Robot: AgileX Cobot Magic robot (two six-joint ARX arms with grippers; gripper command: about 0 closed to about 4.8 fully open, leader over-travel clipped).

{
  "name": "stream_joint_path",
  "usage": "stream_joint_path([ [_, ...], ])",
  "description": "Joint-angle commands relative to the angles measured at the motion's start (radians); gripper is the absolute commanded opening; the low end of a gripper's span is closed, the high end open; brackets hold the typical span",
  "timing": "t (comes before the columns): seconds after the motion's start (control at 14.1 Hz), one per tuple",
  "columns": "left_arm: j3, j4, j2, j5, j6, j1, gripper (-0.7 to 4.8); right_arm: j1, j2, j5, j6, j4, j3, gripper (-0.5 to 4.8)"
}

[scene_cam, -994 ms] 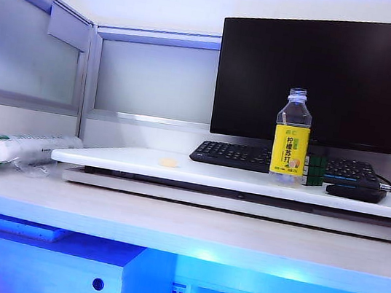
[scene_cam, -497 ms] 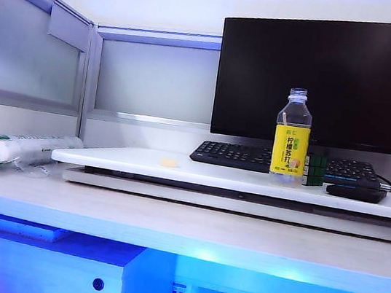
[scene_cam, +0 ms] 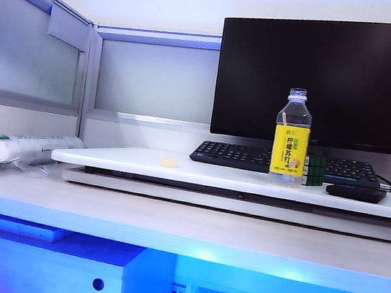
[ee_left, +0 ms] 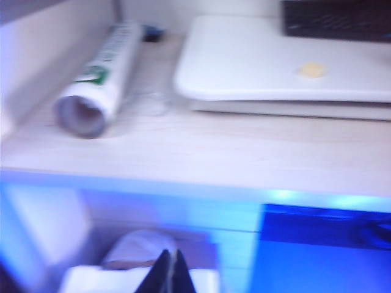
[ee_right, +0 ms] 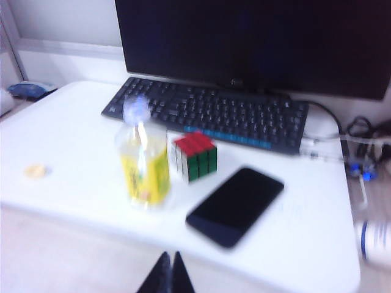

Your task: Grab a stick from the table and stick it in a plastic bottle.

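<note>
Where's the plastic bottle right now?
The plastic bottle stands upright on the white raised board, right of centre in the exterior view, in front of the keyboard, with the Rubik's cube just beside it.

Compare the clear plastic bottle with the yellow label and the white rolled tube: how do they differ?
The clear plastic bottle with the yellow label stands upright on the raised white board; the white rolled tube lies on its side on the desk beside that board. The bottle is see-through, the tube opaque white with green print. The bottle narrows to a neck; the tube is an even, open-ended cylinder. Both are round.
</note>
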Motion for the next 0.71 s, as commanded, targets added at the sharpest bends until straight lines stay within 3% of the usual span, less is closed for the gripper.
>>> stream_joint_path([
  [0.07,0.001,-0.02,0.0,-0.072,0.03,0.001,-0.05,0.001,-0.194,0.006,0.041,0.017,-0.163,-0.09],
  [0.28,0.0,-0.021,0.0,-0.098,0.033,0.002,-0.05,-0.001,-0.491,0.059,0.041,-0.016,-0.337,-0.09],
  [0.35,0.001,-0.028,0.001,-0.131,0.085,0.002,-0.05,-0.003,-0.646,0.072,0.085,-0.156,-0.423,-0.09],
  [0.43,0.001,-0.029,0.001,-0.161,0.08,0.001,-0.04,-0.003,-0.646,0.072,0.085,-0.118,-0.517,-0.09],
  [0.71,0.001,-0.028,0.001,-0.146,0.036,0.001,-0.04,-0.003,-0.646,0.072,0.081,-0.141,-0.602,-0.09],
])
